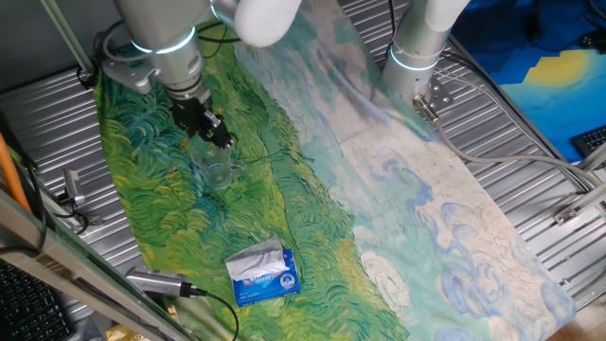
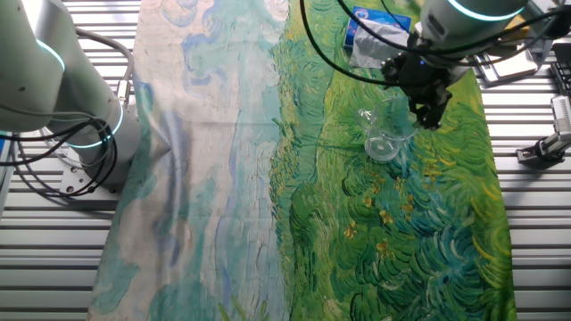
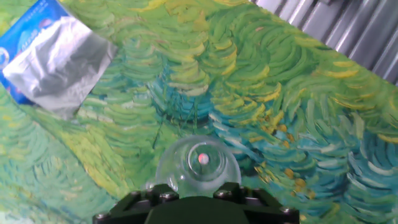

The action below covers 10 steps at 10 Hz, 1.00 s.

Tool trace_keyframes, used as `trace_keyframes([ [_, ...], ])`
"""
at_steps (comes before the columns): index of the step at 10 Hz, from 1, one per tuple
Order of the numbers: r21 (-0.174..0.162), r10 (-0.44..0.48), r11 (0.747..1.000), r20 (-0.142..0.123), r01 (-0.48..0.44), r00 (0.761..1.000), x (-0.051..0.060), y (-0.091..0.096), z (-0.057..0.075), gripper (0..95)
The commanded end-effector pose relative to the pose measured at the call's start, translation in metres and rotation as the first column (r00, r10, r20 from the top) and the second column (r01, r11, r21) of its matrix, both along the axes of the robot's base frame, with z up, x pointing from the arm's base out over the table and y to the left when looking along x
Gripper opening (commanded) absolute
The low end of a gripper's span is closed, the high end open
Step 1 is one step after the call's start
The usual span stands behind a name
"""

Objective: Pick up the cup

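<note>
The clear plastic cup (image 1: 216, 172) stands below my gripper (image 1: 224, 142) on the green part of the painted cloth. In the other fixed view the cup (image 2: 384, 134) stands upright, and the black fingers of the gripper (image 2: 417, 118) are above it, not holding it. In the hand view the cup (image 3: 198, 163) fills the bottom centre below the gripper (image 3: 198, 186), and I look down into it at its round base. The gripper is open above the cup. The fingertips are in plain view.
A blue-and-white tissue packet (image 1: 263, 271) lies on the cloth towards the front; it also shows in the hand view (image 3: 53, 59). A second arm's base (image 1: 417, 57) stands at the cloth's far side. Ribbed metal table (image 1: 57, 142) surrounds the cloth, with cables and clamps at the edges.
</note>
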State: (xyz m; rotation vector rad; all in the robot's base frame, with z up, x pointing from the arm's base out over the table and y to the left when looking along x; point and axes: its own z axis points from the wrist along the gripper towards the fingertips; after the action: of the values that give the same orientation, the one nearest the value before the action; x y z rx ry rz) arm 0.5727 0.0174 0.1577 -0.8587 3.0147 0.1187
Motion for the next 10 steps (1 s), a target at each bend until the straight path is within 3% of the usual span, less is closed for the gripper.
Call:
trace_keyframes([
  [1,0.000,0.007,1.000,0.001,-0.007,1.000,0.002,-0.001,-0.006,95.0],
  [10,-0.006,-0.011,1.000,0.001,0.011,1.000,0.005,0.000,-0.027,95.0],
])
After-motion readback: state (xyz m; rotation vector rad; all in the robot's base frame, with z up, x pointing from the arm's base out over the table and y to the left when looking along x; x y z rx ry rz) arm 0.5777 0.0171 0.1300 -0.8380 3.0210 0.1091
